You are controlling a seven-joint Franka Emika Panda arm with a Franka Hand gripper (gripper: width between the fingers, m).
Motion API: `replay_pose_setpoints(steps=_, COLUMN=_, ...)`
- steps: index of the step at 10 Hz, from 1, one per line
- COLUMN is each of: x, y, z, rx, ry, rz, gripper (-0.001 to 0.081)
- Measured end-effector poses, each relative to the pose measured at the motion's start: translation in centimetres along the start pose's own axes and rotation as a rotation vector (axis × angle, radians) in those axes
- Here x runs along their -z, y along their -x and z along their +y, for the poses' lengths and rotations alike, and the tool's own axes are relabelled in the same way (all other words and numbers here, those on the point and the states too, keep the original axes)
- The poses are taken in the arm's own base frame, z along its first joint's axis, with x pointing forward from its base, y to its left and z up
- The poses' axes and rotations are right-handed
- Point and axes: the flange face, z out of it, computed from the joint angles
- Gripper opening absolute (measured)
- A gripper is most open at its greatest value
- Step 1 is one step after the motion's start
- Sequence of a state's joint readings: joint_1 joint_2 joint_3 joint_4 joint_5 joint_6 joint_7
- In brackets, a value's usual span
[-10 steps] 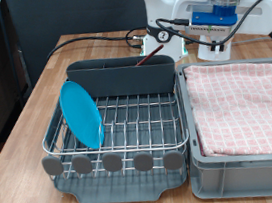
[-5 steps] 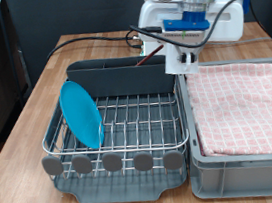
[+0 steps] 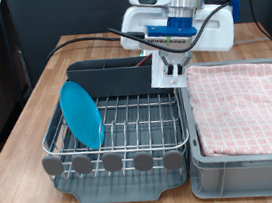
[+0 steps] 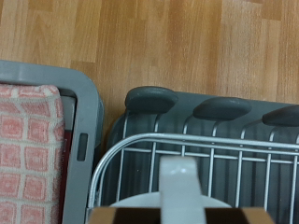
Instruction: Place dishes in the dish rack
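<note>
My gripper (image 3: 169, 70) hangs over the dish rack's (image 3: 138, 113) corner beside the bin, near the dark grey utensil box (image 3: 108, 77). It is shut on the small white cup (image 3: 164, 74). In the wrist view the cup's round rim (image 4: 138, 203) shows under its white handle (image 4: 177, 177), above the rack's wires (image 4: 234, 154) and grey discs (image 4: 151, 98). The bright-blue plate (image 3: 80, 114) stands upright in the rack at the exterior view's left. A reddish-brown spoon end (image 3: 143, 64) shows at the utensil box.
A grey plastic bin with pink checked cloth (image 3: 240, 108) stands right of the rack in the exterior view; it also shows in the wrist view (image 4: 28, 140). Black cables (image 3: 88, 39) lie on the wooden table behind the rack. Grey discs (image 3: 112, 162) line the rack's near edge.
The gripper has carried the white cup from over the bin's far edge towards the exterior view's left and lower, to over the rack's corner. The plate has not moved.
</note>
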State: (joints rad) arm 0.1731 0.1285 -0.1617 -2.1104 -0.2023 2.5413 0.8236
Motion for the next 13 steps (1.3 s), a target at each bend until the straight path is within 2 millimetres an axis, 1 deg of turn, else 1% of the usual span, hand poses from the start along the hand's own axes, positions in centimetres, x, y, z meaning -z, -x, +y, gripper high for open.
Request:
replay_pose_setpoints(steps=2, x=0.0, y=0.2, z=-0.2, rx=-0.003, ry=-0.005, rz=-0.004, gripper=0.0072)
replay_pose_setpoints(steps=4, x=0.3, y=0.2, z=-1.1, rx=-0.006, ry=-0.027, rz=0.003, gripper=0.0072)
replay_pose_setpoints(steps=8, x=0.9, y=-0.8, z=-2.7, rx=-0.032, ry=-0.046, rz=0.020, gripper=0.0072)
replay_pose_setpoints(steps=10, x=0.4, y=-1.7, z=-3.4, rx=-0.048, ry=-0.052, rz=0.016, gripper=0.0072)
replay_pose_setpoints(steps=13, x=-1.1, y=-3.0, z=-4.2, rx=-0.061, ry=-0.055, rz=0.016, gripper=0.0072)
